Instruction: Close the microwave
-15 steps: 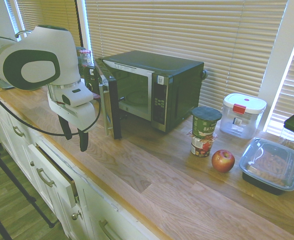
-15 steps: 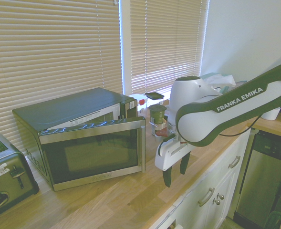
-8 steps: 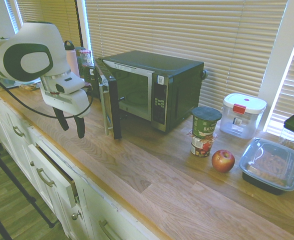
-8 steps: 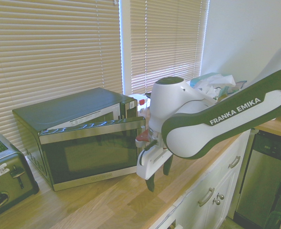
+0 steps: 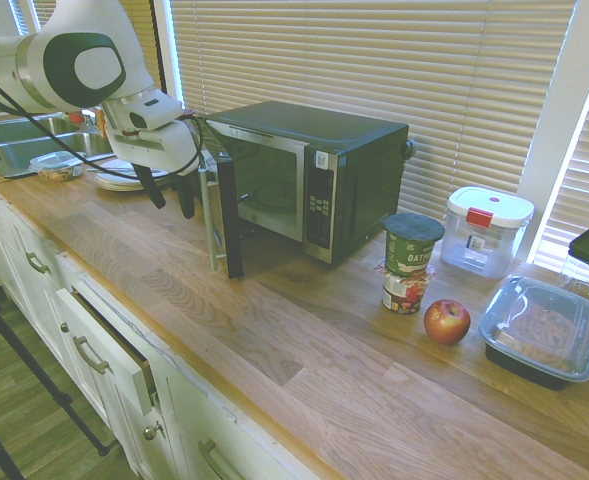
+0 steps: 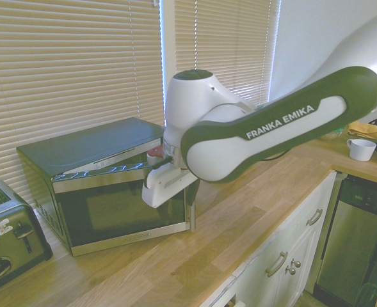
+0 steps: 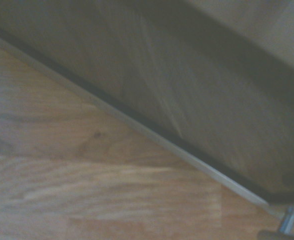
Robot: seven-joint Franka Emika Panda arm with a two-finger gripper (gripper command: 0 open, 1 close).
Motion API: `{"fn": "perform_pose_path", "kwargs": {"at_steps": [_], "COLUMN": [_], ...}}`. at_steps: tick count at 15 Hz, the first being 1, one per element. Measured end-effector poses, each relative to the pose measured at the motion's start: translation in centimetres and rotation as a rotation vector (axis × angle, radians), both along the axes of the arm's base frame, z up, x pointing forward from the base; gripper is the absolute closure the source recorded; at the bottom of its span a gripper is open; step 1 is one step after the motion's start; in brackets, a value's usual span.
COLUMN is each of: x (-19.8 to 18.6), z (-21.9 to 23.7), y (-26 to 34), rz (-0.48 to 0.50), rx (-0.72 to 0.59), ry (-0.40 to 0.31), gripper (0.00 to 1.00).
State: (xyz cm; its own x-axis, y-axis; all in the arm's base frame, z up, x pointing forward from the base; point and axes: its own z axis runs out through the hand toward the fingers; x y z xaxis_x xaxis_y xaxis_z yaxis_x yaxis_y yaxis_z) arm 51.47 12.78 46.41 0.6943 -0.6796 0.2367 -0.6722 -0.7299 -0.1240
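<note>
The claw (image 5: 172,208) is in the upper left of the first exterior view, its two fingers apart with nothing visible between them. It points down near the outer face of the open door (image 5: 230,220), just beside the upright silver handle (image 5: 210,225); whether it touches either cannot be told.

Outward from there, the microwave (image 5: 369,190) sits on the counter (image 5: 304,400), upper middle of that frame, its door swung out toward the left. In the second exterior view it fills the left-centre, with the dark glass (image 6: 121,211) facing the camera.

The door should swing lightly on its hinge, perhaps stiffening at the latch, where a firmer final push may be needed. The glass looks smooth, so fingertips could slide on it; the stainless trim or the handle likely gives a surer place. No grip seems required: pressing the outer face near the handle edge, far from the hinge, ought to give the most leverage. The body looks fairly heavy, yet a shove off the door's arc could shift it on the wood or strain the hinge.
</note>
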Motion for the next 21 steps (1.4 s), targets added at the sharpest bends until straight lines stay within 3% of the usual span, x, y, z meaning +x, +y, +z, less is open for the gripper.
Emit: {"fn": "perform_pose_path", "kwargs": {"at_steps": [9, 14, 21], "x": [9.0, 14.7, 16.3], "z": [3.2, 1.4, 2.3], "y": [-0.6, -3.4, -2.7], "rz": [-0.171, -0.244, -0.209], "rx": [0.013, 0.011, 0.006], "ry": [-0.006, 0.03, 0.01], "gripper": [0.0, 0.0, 0.0]}}
